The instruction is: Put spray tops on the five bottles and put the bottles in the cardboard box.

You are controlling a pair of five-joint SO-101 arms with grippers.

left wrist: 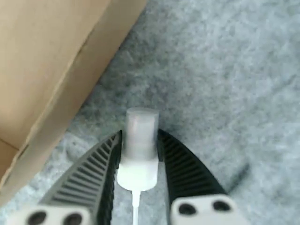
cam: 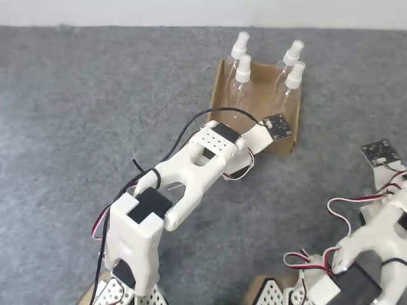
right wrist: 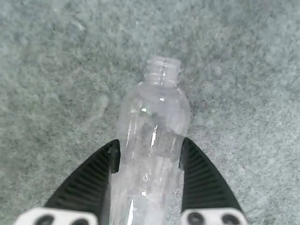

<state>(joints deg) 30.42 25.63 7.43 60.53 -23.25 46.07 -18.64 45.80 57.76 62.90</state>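
Observation:
My left gripper (left wrist: 139, 136) is shut on a white spray top (left wrist: 140, 145), whose thin tube points back toward the wrist. It sits just off the outer wall of the cardboard box (left wrist: 56, 61). In the high view the left arm (cam: 203, 159) stretches to the near side of the cardboard box (cam: 217, 86), where several clear bottles with white spray tops (cam: 242, 73) stand upright. My right gripper (right wrist: 149, 145) is shut on a clear bottle (right wrist: 154, 112) with an open, uncapped neck, over the grey carpet. The right arm (cam: 381, 222) stands at the near right.
Grey carpet (cam: 82, 114) covers the whole surface, with open room left of the box and between the arms. The arm bases (cam: 127, 289) sit at the near edge. A white wall runs along the far side.

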